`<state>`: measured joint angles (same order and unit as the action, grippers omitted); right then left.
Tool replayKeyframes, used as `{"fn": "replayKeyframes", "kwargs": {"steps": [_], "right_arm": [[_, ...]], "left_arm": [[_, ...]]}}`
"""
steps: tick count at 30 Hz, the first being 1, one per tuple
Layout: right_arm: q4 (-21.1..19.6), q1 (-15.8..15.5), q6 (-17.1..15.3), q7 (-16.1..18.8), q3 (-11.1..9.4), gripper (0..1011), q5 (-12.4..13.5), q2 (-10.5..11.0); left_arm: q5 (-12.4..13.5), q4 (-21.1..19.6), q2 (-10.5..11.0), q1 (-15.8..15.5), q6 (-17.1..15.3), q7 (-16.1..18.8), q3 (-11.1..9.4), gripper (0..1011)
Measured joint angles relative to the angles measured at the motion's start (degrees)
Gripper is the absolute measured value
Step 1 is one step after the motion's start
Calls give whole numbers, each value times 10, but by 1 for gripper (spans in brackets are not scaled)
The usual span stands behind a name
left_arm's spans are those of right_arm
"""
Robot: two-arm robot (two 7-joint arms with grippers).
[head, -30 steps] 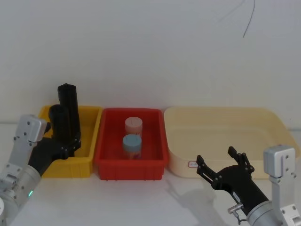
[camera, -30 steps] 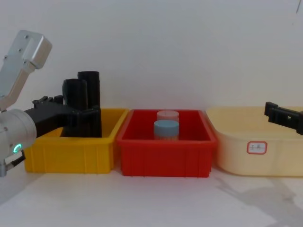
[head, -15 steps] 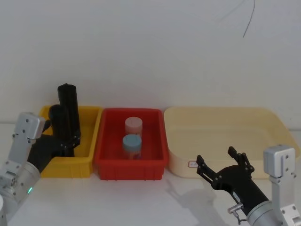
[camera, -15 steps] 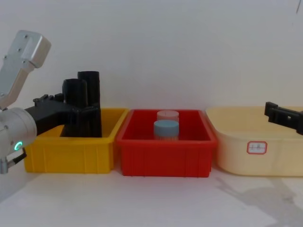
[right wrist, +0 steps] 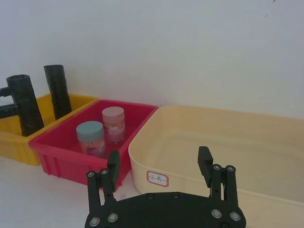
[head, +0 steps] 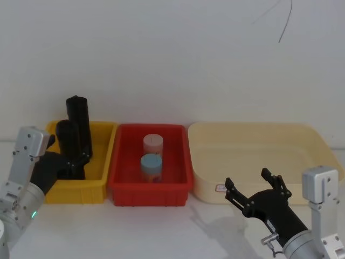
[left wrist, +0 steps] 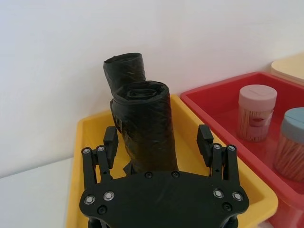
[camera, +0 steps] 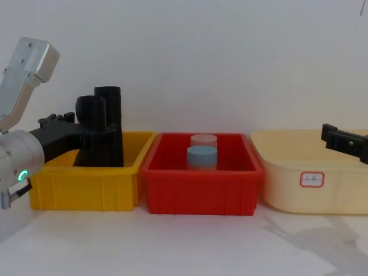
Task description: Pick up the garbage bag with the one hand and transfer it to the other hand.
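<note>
Three containers stand in a row on the white worktop (head: 161, 232): a wide cream tub (head: 253, 125) on the robot's right, a red bin (head: 151, 194) in the middle and a yellow bin (head: 81, 190) on its left. The left gripper (left wrist: 157, 137) reaches into the yellow bin from the front. The right gripper (head: 248, 179) hovers low before the cream tub, well apart from the rolls, its fingers spread and holding nothing. Two black rolls stand upright in the yellow bin: the thick, wrinkled garbage bag (left wrist: 145, 123) in front and a slimmer roll (left wrist: 123, 71) close behind it. Two small jars (head: 152, 143) sit in the red bin. I think the risk is that the fingers close off-centre or catch the slimmer roll too, tipping the bag over, because the rolls stand so close together. The left fingers (left wrist: 205, 137) are spread, one on each side of the bag's lower half, one just beside it and the other a little apart, gripping nothing yet.
</note>
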<state>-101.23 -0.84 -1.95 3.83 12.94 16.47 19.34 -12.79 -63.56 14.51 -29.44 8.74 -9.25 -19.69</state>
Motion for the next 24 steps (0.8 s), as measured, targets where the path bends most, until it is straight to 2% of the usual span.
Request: {"fn": "replayKeyframes", "kwargs": {"steps": [19,24], "right_arm": [[0,0,0,0,0,1001,0,0],[0,0,0,0,0,1001,0,0]], "left_arm": [[12,63,-22,-36,17,-2,4,1002],[14,79,-28,-45,22,-2,6,916]]}}
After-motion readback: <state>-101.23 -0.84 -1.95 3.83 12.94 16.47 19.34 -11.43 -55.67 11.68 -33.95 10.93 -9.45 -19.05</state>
